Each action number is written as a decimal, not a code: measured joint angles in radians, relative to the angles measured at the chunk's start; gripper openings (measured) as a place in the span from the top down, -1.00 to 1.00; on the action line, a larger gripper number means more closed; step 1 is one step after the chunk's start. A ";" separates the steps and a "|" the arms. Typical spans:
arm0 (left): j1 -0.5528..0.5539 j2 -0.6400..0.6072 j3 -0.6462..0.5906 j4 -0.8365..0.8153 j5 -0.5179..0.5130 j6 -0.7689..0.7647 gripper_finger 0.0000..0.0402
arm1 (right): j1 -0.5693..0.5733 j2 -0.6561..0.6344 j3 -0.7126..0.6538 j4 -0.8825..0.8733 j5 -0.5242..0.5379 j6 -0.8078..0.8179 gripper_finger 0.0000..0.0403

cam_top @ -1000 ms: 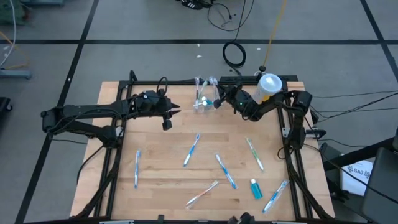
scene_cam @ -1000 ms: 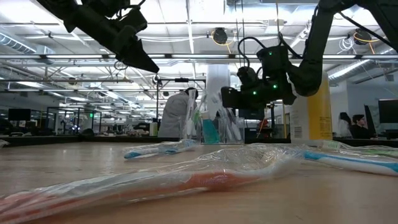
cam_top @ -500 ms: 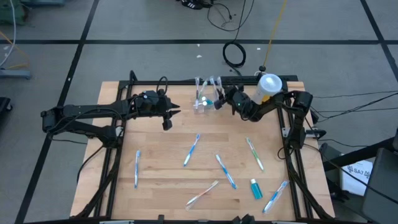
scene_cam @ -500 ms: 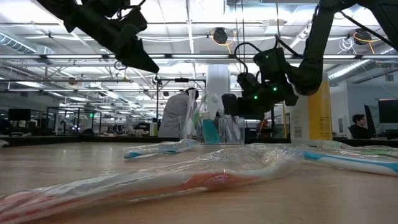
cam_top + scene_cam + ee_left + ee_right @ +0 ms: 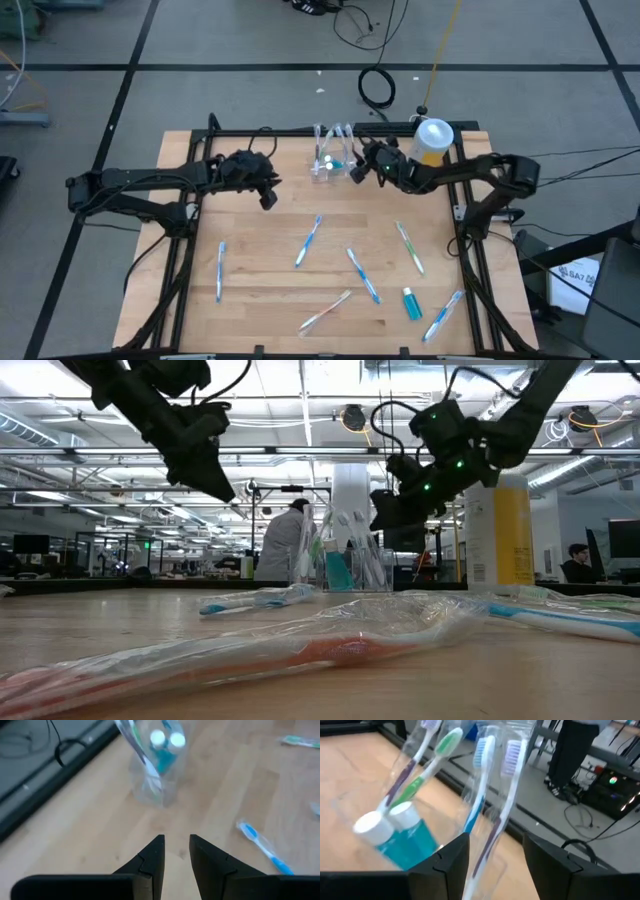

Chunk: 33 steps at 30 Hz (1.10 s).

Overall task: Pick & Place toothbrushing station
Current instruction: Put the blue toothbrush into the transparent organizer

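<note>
A: Toothbrushing station [image 5: 331, 160] — where does it stand?

B: Upright on the bench [image 5: 250, 250], near the far edge and about midway across. It is a clear holder with wrapped toothbrushes standing in it and two small teal bottles with white caps at its base.

A: And the right tool [image 5: 358, 168]?

B: Just beside the station, on its right side. From the right wrist view its two dark fingers [image 5: 447, 860] stand apart, with a wrapped toothbrush in the holder showing in the gap between them. They grip nothing.

A: Does it touch the holder?

B: I cannot tell. From the low view it hangs above the bench, level with the holder's upper part.

A: The left tool [image 5: 269, 191]?

B: Over the bench to the left of the station, apart from it and raised. Its fingers [image 5: 152, 857] stand close together with a narrow gap, and nothing sits between them.

A: What else is on the bench?

B: A yellow canister [image 5: 432, 140] with a white lid behind the right arm. Wrapped toothbrushes lie scattered over the near half, one of them a blue toothbrush [image 5: 308, 241] near the middle. A small teal bottle [image 5: 410, 302] lies toward the near right.

A: Anyone behind?

B: A person [image 5: 284, 543] in a light top stands in the room beyond.
</note>
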 joint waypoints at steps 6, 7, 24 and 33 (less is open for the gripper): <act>-0.095 0.000 0.000 -0.002 0.000 -0.062 0.54 | 0.046 -0.084 0.000 -0.054 0.000 0.036 0.11; -0.112 0.000 0.000 -0.007 0.000 -0.067 0.54 | 0.055 -0.090 0.000 -0.047 0.000 0.050 0.11; -0.335 0.000 0.000 -0.450 0.010 -0.589 0.54 | 0.171 -0.099 0.000 -0.047 -0.003 0.078 0.15; -0.407 0.024 0.000 -0.531 0.019 -0.773 0.54 | 0.174 -0.099 0.000 -0.058 -0.004 0.119 0.15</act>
